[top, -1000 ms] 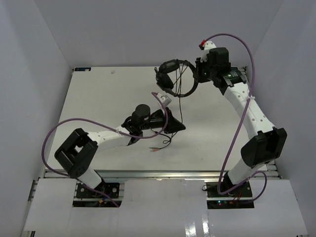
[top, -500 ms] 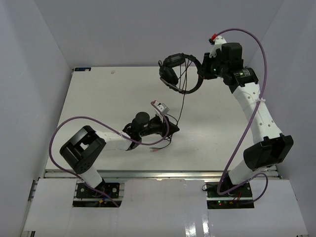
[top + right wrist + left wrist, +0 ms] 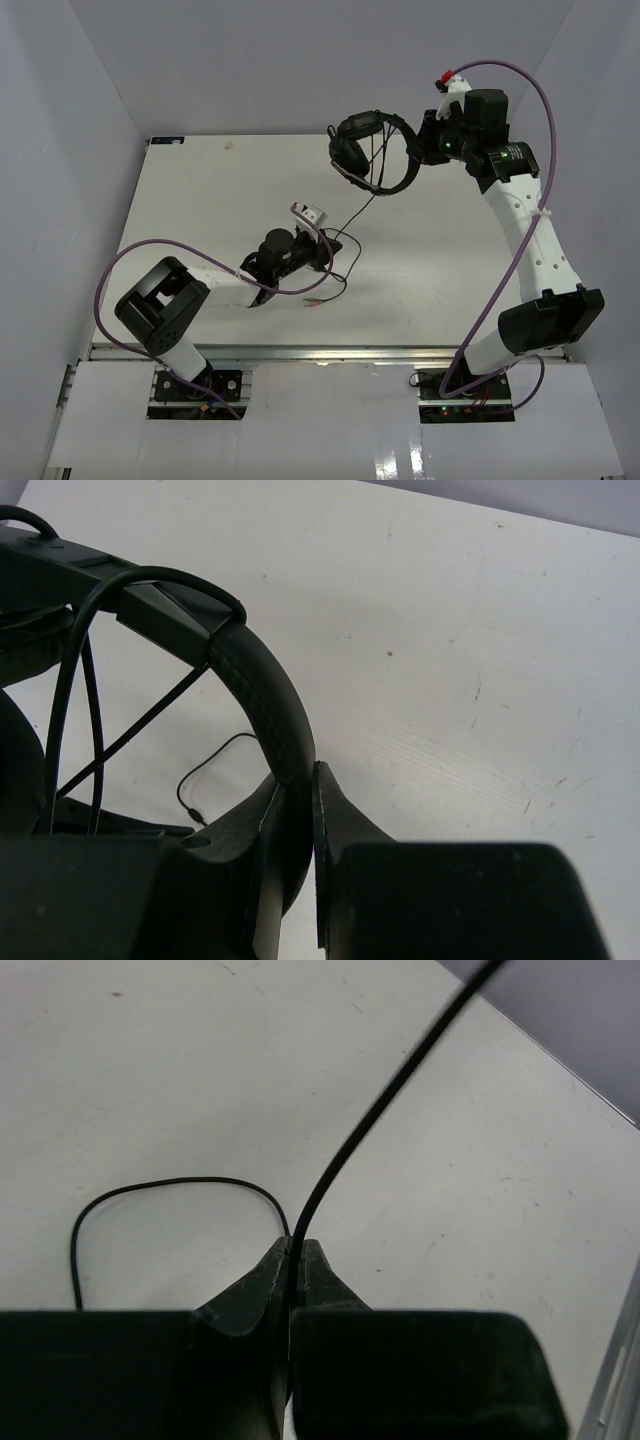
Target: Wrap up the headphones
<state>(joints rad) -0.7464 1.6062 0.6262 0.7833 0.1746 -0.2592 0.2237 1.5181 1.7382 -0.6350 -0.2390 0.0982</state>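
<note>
The black headphones (image 3: pixel 375 150) hang in the air over the far part of the table, with my right gripper (image 3: pixel 420 148) shut on their headband (image 3: pixel 270 710). One earcup (image 3: pixel 20 740) shows at the left edge of the right wrist view. The thin black cord (image 3: pixel 355 215) runs slanting down from them to my left gripper (image 3: pixel 328 248), which is low over the table. The left gripper (image 3: pixel 294 1250) is shut on the cord (image 3: pixel 380 1100). Past the jaws the slack cord (image 3: pixel 170 1182) loops on the table and ends at a reddish plug (image 3: pixel 314 298).
The white table (image 3: pixel 200 190) is walled in by grey panels on three sides. Thick purple cables (image 3: pixel 130 260) arc off both arms, one of them (image 3: pixel 535 110) high by the right wrist. A small white camera (image 3: pixel 318 214) sits on the left wrist.
My right arm has carried the headphones up and to the right. The left gripper has drawn back toward its base and closed on the cord, which now runs slanted between them.
</note>
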